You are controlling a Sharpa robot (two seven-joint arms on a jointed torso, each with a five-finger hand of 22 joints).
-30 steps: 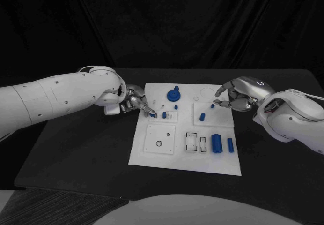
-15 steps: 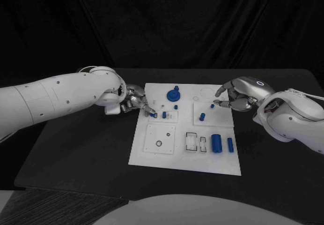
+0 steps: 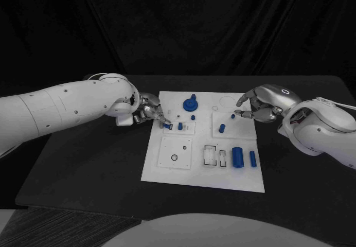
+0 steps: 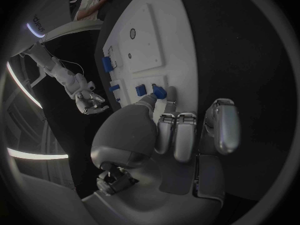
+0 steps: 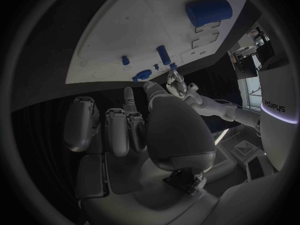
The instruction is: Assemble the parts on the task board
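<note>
White rectangular task board (image 3: 172, 171) on black table (image 3: 89, 164); left hand (image 3: 148, 110) pinching small blue peg (image 3: 168, 125) at board's left edge; right hand (image 3: 256, 107) empty, fingers loosely apart, over board's far right.

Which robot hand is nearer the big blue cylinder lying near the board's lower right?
Right. The right robot hand hovers over the board's far right edge, beyond the big blue cylinder; the left robot hand sits across the board at its far left edge.

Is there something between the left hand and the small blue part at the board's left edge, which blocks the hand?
Nothing visible blocks it. The left hand has its fingertips already at the small blue part on the task board; in the left wrist view the part sits right at the fingertips.
</note>
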